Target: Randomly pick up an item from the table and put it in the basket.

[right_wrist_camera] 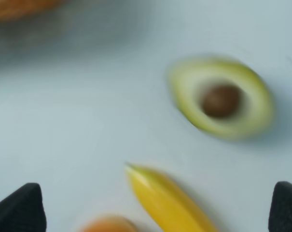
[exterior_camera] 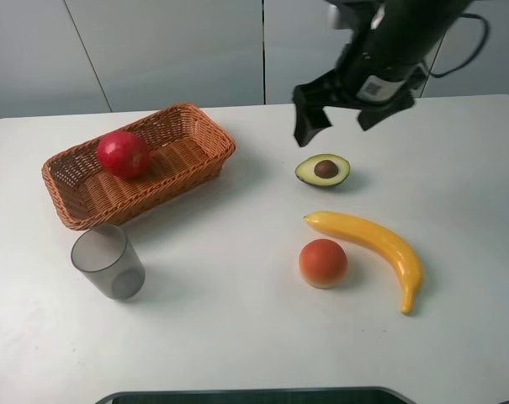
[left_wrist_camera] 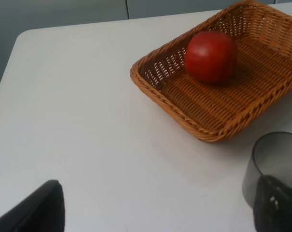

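The red apple [exterior_camera: 124,154] lies inside the orange-brown wicker basket [exterior_camera: 187,156] at the back left of the white table [exterior_camera: 237,320]. The left wrist view shows the apple [left_wrist_camera: 211,56] in the basket [left_wrist_camera: 213,113]. My right gripper [exterior_camera: 338,119] is open and empty, held above the table at the back right, just over the avocado half. Its fingertips [right_wrist_camera: 20,210] show at the corners of the blurred right wrist view. My left gripper [left_wrist_camera: 155,212] is open and empty, off the basket's near left side; it is out of the exterior view.
An avocado half [exterior_camera: 323,170] lies under the right gripper. A yellow banana [exterior_camera: 380,244] and an orange-red peach [exterior_camera: 323,263] lie at the front right. A grey translucent cup [exterior_camera: 108,262] stands in front of the basket.
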`<action>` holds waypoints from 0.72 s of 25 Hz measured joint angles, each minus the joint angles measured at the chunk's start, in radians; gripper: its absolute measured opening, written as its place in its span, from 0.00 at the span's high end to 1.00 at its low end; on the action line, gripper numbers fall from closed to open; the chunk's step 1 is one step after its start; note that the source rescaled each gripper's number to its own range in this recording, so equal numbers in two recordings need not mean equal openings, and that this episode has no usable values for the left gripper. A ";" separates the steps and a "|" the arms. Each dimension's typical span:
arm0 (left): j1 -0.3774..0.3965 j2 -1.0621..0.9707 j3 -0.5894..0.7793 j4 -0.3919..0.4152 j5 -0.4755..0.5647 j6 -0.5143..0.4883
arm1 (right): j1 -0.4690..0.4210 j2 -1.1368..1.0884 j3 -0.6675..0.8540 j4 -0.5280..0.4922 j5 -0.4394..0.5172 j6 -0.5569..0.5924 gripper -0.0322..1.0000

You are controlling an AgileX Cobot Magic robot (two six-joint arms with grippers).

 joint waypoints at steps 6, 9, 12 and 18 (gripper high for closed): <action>0.000 0.000 0.000 0.000 0.000 0.000 | -0.239 -0.279 0.234 -0.002 0.012 0.036 0.00; 0.000 0.000 0.000 0.000 0.000 0.000 | -0.347 -0.419 0.311 -0.005 0.039 0.025 0.00; 0.000 0.000 0.000 0.000 0.000 0.000 | -0.426 -0.561 0.370 -0.028 0.065 0.021 0.00; 0.000 0.000 0.000 0.000 0.000 0.000 | -0.454 -0.883 0.427 -0.056 0.106 0.003 0.00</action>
